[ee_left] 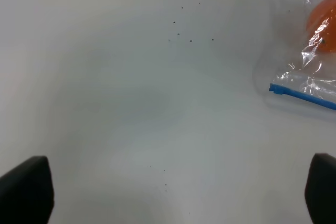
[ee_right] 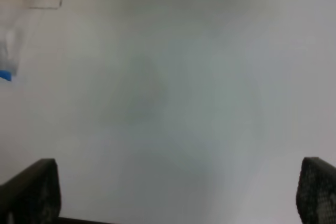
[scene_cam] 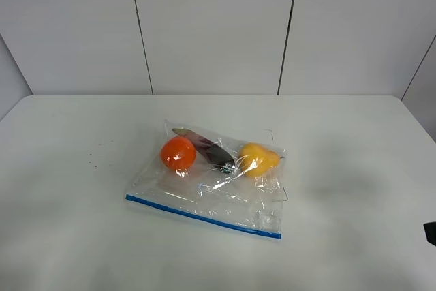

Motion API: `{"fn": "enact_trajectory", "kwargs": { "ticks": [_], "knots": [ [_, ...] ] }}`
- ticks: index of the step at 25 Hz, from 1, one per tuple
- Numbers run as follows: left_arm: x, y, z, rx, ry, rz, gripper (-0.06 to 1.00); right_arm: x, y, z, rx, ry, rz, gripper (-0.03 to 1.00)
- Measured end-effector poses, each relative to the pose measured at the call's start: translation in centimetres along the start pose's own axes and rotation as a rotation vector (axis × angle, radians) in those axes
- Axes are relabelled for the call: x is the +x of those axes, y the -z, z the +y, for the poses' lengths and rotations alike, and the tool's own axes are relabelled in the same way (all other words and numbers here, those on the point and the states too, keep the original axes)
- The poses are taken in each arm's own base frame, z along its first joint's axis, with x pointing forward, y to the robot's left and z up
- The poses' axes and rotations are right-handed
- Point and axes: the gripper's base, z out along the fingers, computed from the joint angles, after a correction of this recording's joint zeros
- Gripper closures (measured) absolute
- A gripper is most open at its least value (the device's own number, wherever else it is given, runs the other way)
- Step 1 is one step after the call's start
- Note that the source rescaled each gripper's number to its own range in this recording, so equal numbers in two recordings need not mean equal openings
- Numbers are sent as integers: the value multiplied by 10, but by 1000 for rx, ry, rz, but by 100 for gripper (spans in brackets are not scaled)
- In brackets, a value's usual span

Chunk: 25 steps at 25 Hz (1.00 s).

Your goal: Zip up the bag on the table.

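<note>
Bag (scene_cam: 214,178) flat on table (scene_cam: 68,223), between wide-spread tools, untouched.

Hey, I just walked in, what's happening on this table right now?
Nothing is being handled yet. A clear zip bag with an orange, a yellow and a dark purple item inside lies flat on the white table, its blue zipper strip along the near edge. Both arms sit back from it: the left gripper and the right gripper hover over bare table with jaws open, each seeing only a corner of the bag.
</note>
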Motion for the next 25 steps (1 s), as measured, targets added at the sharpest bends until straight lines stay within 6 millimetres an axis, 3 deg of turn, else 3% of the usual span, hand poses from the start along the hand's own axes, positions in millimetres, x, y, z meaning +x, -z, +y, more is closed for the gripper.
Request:
{"fn": "enact_trajectory", "kwargs": {
  "ticks": [6,13,25],
  "knots": [
    [0,0,0,0,0,0,-6,9,6,6,-39,46,0,-3],
    [0,0,0,-1,0,0,-6,19,30,9,-22,70,-222,-3],
    [0,0,0,-1,0,0,-6,39,44,12,-7,83,-357,-3]
  ]
}}
